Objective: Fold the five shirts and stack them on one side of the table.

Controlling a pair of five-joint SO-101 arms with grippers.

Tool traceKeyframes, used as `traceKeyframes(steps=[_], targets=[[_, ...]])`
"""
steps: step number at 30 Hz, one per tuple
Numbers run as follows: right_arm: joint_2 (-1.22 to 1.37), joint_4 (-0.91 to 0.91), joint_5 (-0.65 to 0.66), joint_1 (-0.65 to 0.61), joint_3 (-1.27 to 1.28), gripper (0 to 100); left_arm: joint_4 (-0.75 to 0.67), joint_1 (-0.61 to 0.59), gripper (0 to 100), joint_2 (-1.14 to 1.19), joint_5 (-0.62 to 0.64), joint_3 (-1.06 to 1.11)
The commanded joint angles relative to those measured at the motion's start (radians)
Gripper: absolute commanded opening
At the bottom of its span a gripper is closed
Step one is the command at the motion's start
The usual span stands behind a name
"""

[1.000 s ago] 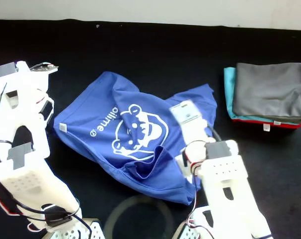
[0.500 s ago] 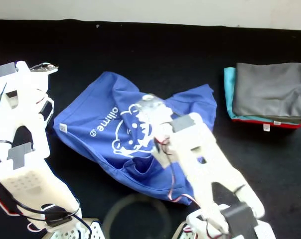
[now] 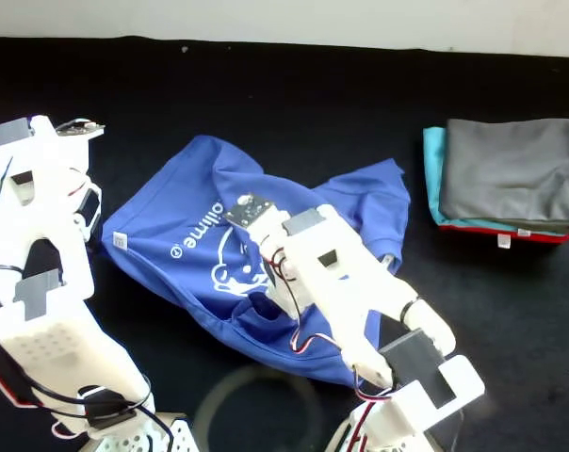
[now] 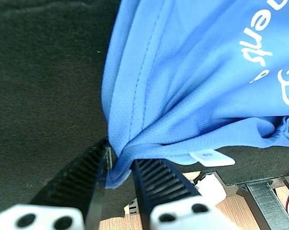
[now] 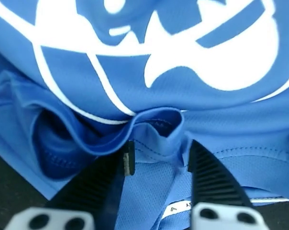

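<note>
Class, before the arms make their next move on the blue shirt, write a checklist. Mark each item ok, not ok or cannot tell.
1. Grip of left end effector on blue shirt edge: ok, clamped.
2. Opening of right end effector around a raised fold: ok, open, not yet closed.
3. Shirt lying flat: not ok, bunched.
4. Gap to folded stack: ok, apart.
5. Number of layers in the left grip: cannot tell.

The black table [image 3: 294, 104] carries a blue shirt [image 3: 171, 226] lying crumpled and spread near its middle, white print facing up. Well apart from it, at one side edge, sits a stack of folded shirts [image 3: 511, 174]. The stack has grey on top, teal beneath and red lowest, against the tabletop.
</note>
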Motion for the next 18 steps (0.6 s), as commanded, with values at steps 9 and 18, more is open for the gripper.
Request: traceKeyframes(steps=[9,18], targets=[[-0.196,0.025,0.002,-0.002,-0.047,0.5,0.006,0.005,1,-0.005,0.006,-0.024],[-0.556,0.108,0.009,0.153,-0.056,0.5,0.044,0.061,1,-0.036,0.009,-0.031]])
